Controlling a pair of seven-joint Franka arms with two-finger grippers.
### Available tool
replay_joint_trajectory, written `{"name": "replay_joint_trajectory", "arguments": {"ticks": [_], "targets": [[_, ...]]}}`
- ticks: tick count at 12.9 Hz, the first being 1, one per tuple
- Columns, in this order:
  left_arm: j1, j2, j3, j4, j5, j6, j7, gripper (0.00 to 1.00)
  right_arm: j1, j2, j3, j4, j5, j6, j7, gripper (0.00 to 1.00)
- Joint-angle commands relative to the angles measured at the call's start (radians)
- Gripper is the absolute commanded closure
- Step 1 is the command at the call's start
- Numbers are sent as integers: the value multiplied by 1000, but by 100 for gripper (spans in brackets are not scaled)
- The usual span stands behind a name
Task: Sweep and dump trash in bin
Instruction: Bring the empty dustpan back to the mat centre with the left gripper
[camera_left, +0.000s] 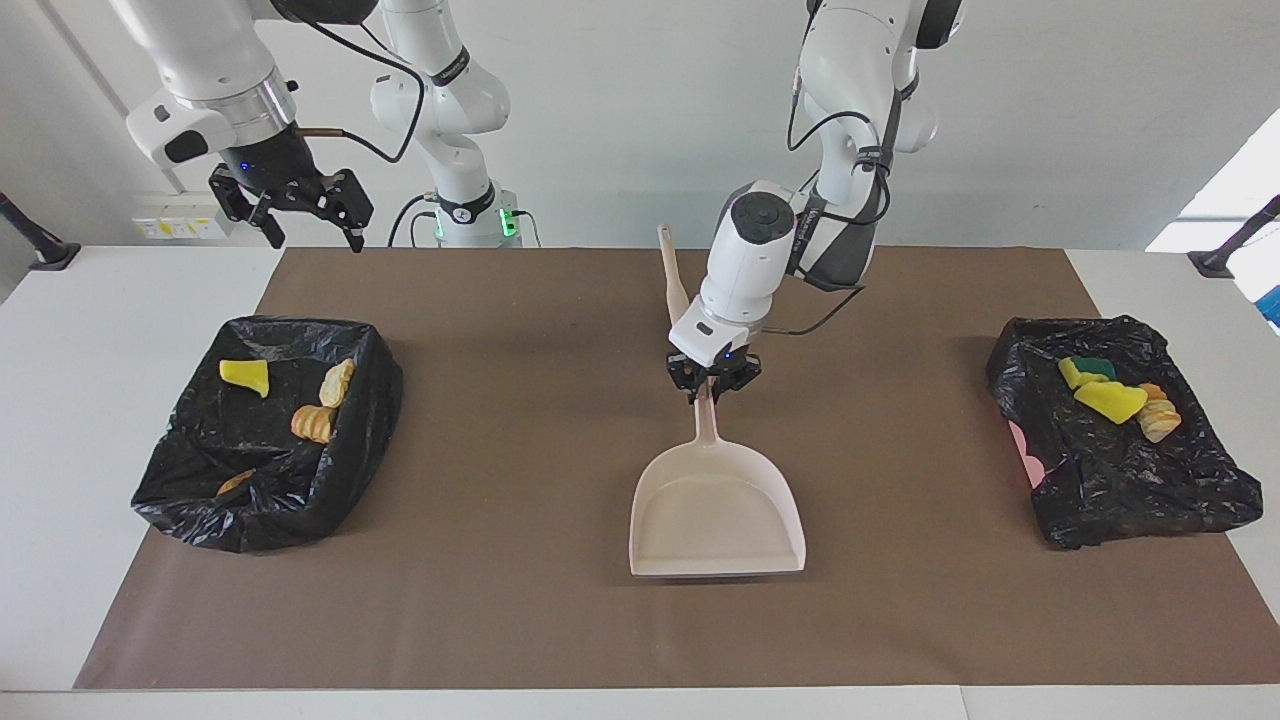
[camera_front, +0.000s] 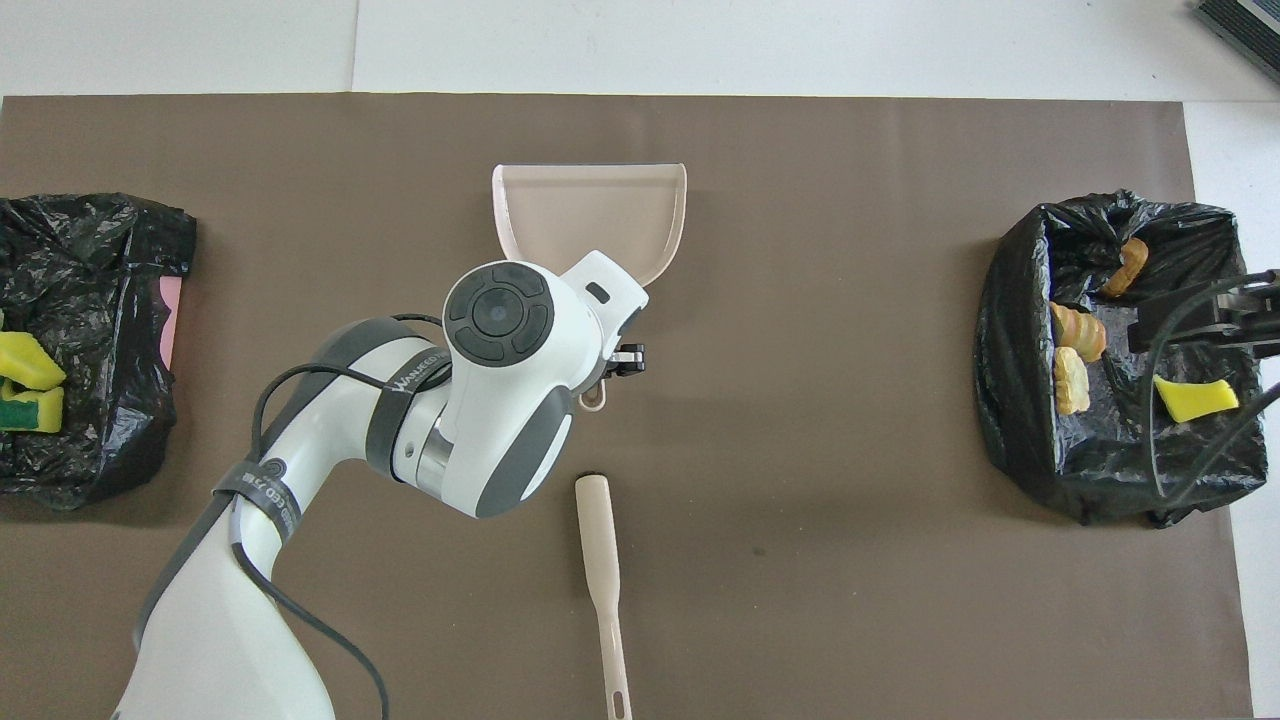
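Note:
My left gripper (camera_left: 712, 388) is shut on the handle of the empty beige dustpan (camera_left: 716, 512), which sits flat and low at the middle of the mat, pan (camera_front: 590, 212) pointing away from the robots. The beige brush (camera_front: 600, 555) lies on the mat nearer to the robots, its black bristles beside the dustpan handle. Trash lies in both black-lined bins: a yellow sponge piece (camera_left: 245, 375) and bread lumps (camera_left: 315, 423) in the bin (camera_left: 190, 500) at the right arm's end, sponge pieces (camera_left: 1105, 397) and a lump (camera_left: 1160, 420) in the other bin (camera_left: 1130, 505). My right gripper (camera_left: 312, 235) waits open, high over its bin (camera_front: 1010, 400).
A brown mat (camera_left: 500, 600) covers most of the white table, with one bin at each end of it. The left arm (camera_front: 500, 400) stretches over the mat's middle and hides part of the dustpan from above.

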Motion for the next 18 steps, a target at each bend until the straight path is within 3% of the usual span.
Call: {"name": "replay_joint_trajectory", "arguments": {"ticks": [1, 4, 9, 10, 11, 18], "targets": [[-58, -12, 21, -14, -22, 10, -16, 100, -8, -12, 4, -14, 21, -4, 9, 0], [-88, 56, 22, -15, -22, 26, -14, 100, -8, -12, 4, -14, 19, -4, 9, 0], [-88, 56, 21, -15, -53, 31, -24, 100, -8, -12, 4, -14, 21, -2, 9, 0], [-87, 56, 22, -12, -55, 34, -24, 70, -8, -12, 4, -14, 19, -4, 9, 0], [-84, 56, 24, -9, -55, 45, -11, 1, -8, -12, 4, -14, 19, -2, 9, 0], [51, -68, 52, 3, -15, -67, -1, 0, -8, -12, 4, -14, 19, -4, 9, 0]]}}
